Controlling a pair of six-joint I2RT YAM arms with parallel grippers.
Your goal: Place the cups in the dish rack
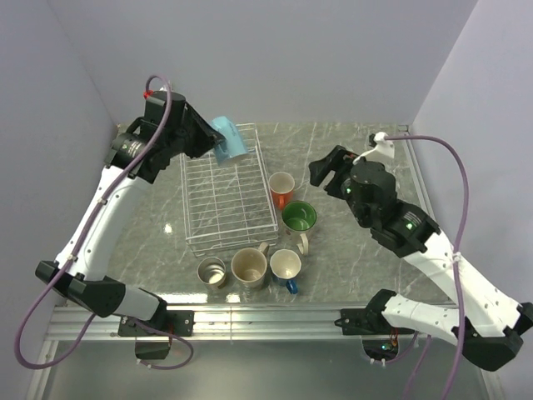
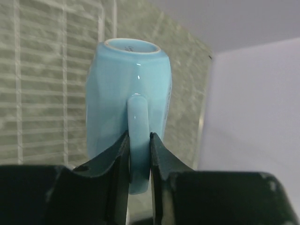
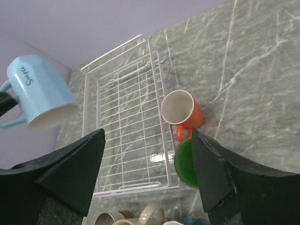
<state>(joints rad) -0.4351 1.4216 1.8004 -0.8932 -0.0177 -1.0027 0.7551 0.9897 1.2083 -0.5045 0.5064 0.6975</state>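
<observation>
Handle pinch: left gripper (image 2: 138,140) clamps the light blue mug (image 2: 126,89) by its handle, tilted mouth-down over the dish rack (image 1: 225,200) at its upper-right part in the top view, likely for setting it in inverted. Right gripper (image 1: 326,171) is spread wide and empty, near the orange mug (image 1: 281,187).

The left arm reaches far forward; the left pincer (image 2: 139,139) clamps the handle of the light blue cup (image 2: 123,84). The right pincer (image 3: 147,140) stands wide open.
</observation>
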